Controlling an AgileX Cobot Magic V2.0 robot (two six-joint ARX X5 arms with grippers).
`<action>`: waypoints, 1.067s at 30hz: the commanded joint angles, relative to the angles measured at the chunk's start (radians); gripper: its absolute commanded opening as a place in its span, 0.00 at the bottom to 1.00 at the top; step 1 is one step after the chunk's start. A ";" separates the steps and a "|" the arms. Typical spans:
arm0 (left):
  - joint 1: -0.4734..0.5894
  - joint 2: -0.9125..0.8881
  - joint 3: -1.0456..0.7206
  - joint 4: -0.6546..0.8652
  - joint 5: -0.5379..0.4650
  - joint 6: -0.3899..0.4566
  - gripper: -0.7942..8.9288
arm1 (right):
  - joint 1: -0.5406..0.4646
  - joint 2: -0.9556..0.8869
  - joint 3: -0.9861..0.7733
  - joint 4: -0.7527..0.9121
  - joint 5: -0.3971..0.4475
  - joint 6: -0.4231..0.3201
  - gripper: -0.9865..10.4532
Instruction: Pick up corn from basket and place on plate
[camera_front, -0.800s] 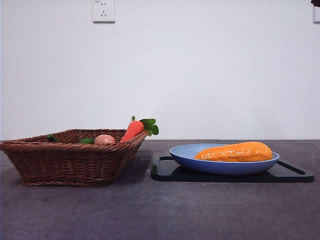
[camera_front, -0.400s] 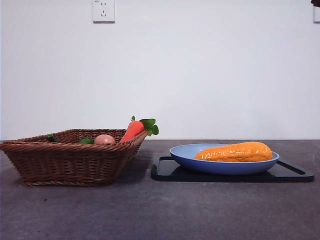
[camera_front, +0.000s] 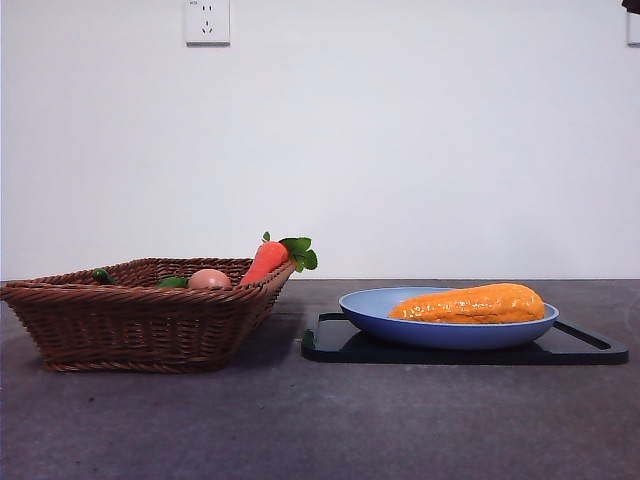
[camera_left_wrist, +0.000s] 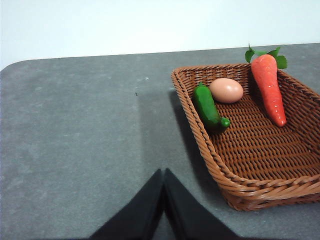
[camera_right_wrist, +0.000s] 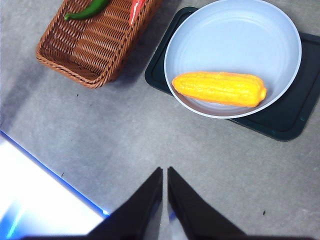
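The corn (camera_front: 470, 303) (camera_right_wrist: 219, 88), a glossy orange-yellow cob, lies on its side in the light-blue plate (camera_front: 372, 306) (camera_right_wrist: 235, 35), near the plate's rim. The brown wicker basket (camera_front: 140, 325) (camera_left_wrist: 260, 165) (camera_right_wrist: 80, 55) stands apart from the plate, to its left in the front view. My left gripper (camera_left_wrist: 163, 176) is shut and empty over bare table beside the basket. High above the table, short of the plate, my right gripper (camera_right_wrist: 164, 172) is shut and holds nothing. Only a black tip of an arm (camera_front: 631, 5) shows in the front view.
The plate rests on a flat black tray (camera_front: 590, 345) (camera_right_wrist: 280, 117). In the basket lie a red-orange carrot (camera_front: 265, 262) (camera_left_wrist: 269, 87), a green cucumber (camera_left_wrist: 208, 107) (camera_right_wrist: 87, 10) and a pinkish-tan egg (camera_front: 209, 280) (camera_left_wrist: 226, 90). A bright white-blue area (camera_right_wrist: 35, 195) marks the table's edge.
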 joint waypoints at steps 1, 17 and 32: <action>0.003 -0.001 -0.023 -0.016 -0.002 -0.004 0.09 | 0.002 0.009 0.017 0.006 -0.002 -0.011 0.09; 0.003 -0.001 -0.023 -0.016 -0.002 -0.004 0.09 | -0.113 -0.234 -0.208 0.665 -0.013 -0.084 0.09; 0.003 -0.001 -0.023 -0.016 -0.002 -0.004 0.09 | -0.234 -0.737 -0.882 1.167 0.150 -0.042 0.09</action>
